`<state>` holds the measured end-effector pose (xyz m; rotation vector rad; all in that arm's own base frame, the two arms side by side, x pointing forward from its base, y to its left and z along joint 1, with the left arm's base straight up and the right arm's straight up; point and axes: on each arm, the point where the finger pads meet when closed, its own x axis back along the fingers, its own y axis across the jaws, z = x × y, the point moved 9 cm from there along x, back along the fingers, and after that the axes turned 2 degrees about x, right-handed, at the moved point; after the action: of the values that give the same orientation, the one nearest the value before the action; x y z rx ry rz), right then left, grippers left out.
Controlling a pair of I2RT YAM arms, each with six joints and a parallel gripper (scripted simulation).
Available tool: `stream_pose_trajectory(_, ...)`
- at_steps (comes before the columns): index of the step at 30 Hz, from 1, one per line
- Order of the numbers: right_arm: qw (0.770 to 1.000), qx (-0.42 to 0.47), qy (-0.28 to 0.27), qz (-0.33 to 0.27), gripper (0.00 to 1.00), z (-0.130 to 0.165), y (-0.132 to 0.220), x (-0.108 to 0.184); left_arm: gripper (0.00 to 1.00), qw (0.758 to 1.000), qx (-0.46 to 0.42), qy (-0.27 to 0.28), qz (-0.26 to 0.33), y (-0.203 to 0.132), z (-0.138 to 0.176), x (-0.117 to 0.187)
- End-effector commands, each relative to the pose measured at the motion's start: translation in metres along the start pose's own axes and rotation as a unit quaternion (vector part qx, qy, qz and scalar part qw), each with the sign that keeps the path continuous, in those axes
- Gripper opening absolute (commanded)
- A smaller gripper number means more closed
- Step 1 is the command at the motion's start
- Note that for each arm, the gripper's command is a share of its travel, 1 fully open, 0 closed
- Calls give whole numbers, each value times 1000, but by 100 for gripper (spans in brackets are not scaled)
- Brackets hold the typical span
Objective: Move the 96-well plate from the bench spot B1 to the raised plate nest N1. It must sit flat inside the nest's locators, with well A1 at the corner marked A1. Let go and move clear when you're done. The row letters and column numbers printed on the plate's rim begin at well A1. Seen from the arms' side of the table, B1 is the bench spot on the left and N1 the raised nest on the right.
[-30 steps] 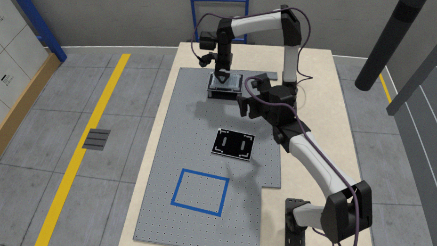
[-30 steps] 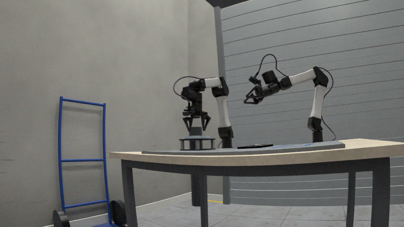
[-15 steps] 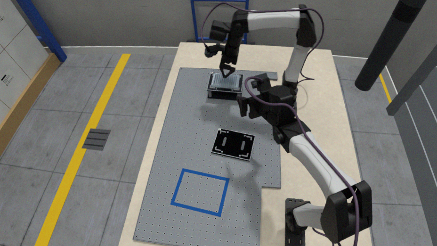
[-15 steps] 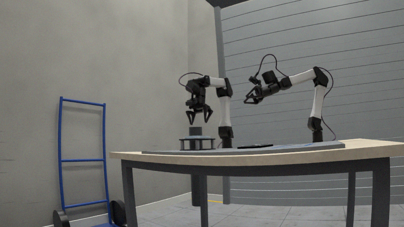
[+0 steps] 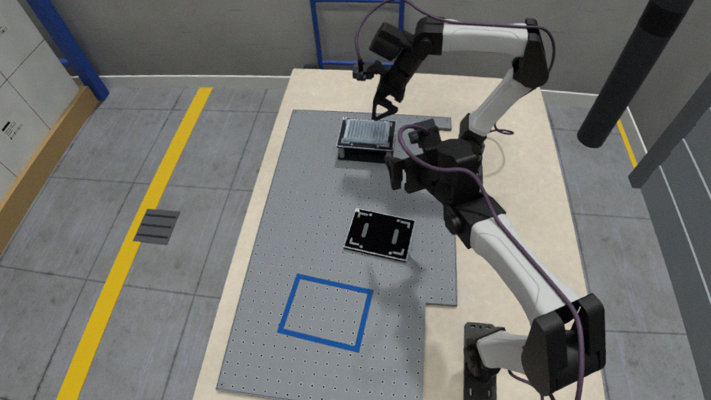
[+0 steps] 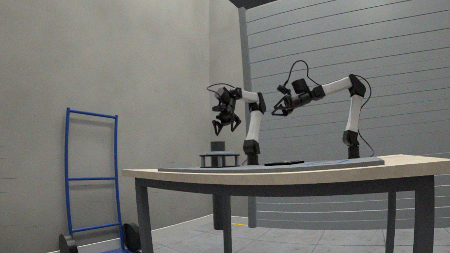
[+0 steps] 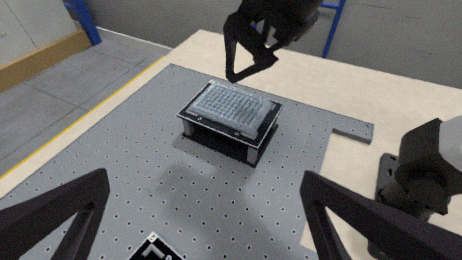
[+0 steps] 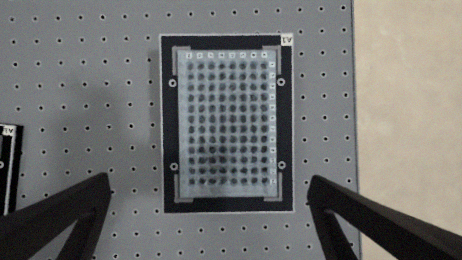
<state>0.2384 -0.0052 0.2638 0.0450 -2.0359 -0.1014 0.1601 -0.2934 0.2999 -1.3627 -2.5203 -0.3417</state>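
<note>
While both arms hover over the surface (image 5: 278,92) (image 6: 283,177) (image 7: 400,75) (image 8: 415,125) — left pincer (image 5: 400,180) (image 6: 274,114) (image 7: 204,182) and right pincer (image 5: 380,115) (image 6: 224,132) (image 7: 246,66) (image 8: 214,184) both spread wide, gripping nothing — the plate (image 5: 368,131) (image 6: 220,152) (image 7: 232,106) (image 8: 227,125) lies within the raised nest's (image 5: 340,144) (image 6: 202,155) (image 7: 220,131) (image 8: 170,125) corner locators.

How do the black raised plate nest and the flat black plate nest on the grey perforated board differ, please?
The black raised plate nest stands on posts, while the flat black plate nest lies low on the grey perforated board.
The raised nest holds the clear 96-well plate; the flat nest holds none.
Both have corner locators and an A1 label.
</note>
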Motion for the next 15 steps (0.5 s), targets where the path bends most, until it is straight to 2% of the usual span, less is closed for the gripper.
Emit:
stream_pose_trajectory(1,1000,-9,-18,-7,100,0,0,2,100,1000,0,-28,3,-1,-18,1)
stream_pose_trajectory(15,1000,-9,-10,-6,100,-2,0,-1,100,1000,0,-28,3,-1,-18,1)
